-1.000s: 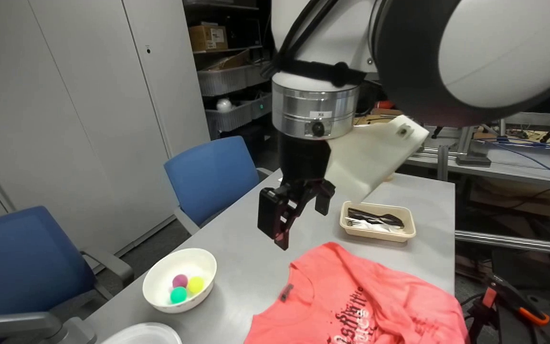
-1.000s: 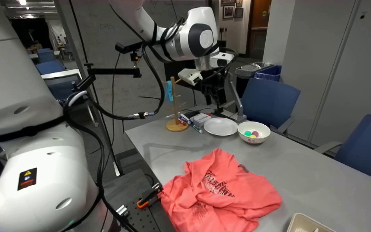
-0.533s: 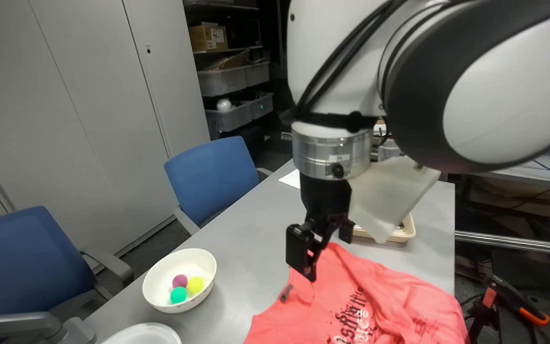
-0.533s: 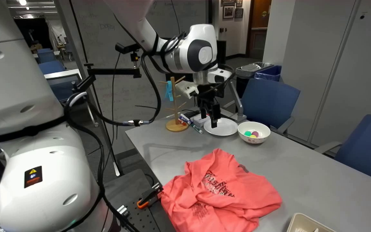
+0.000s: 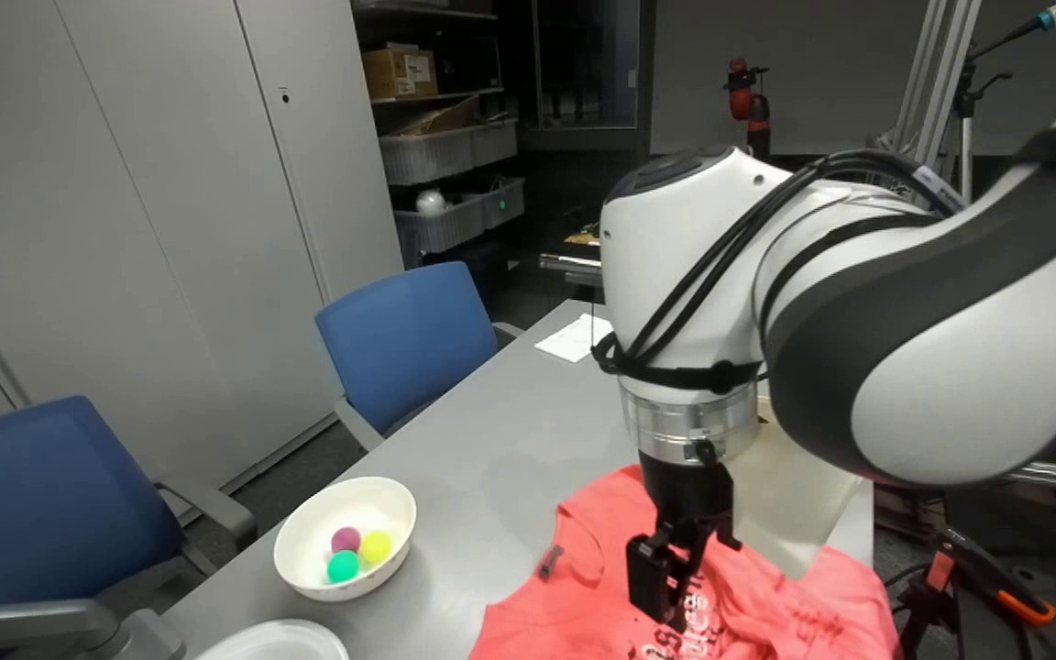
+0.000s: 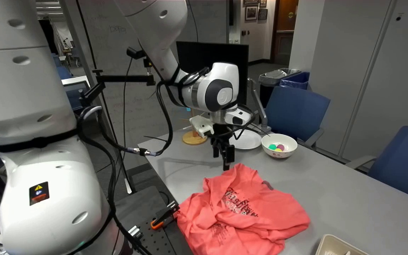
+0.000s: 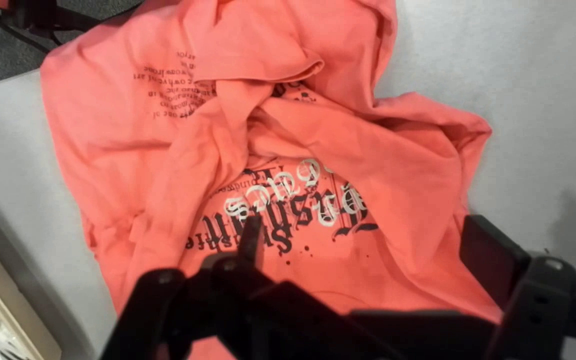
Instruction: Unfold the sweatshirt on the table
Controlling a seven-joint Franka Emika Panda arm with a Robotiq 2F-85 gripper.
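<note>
in an exterior view, the sweatshirt (image 5: pixel 588 605) is seen rumpled at lower centre, partly hidden behind the gripper (image 5: pixel 695 576). in an exterior view, it is heaped on the table (image 6: pixel 360 191) at lower centre, below and slightly right of the gripper (image 6: pixel 221 161). in the wrist view, the fingers (image 7: pixel 493 260) are parted wide with nothing gripped; the sweatshirt is laid lengthwise from top to bottom, so a lowering onto its diagonal fold (image 7: pixel 393 175) right of centre is judged to be called for.
</note>
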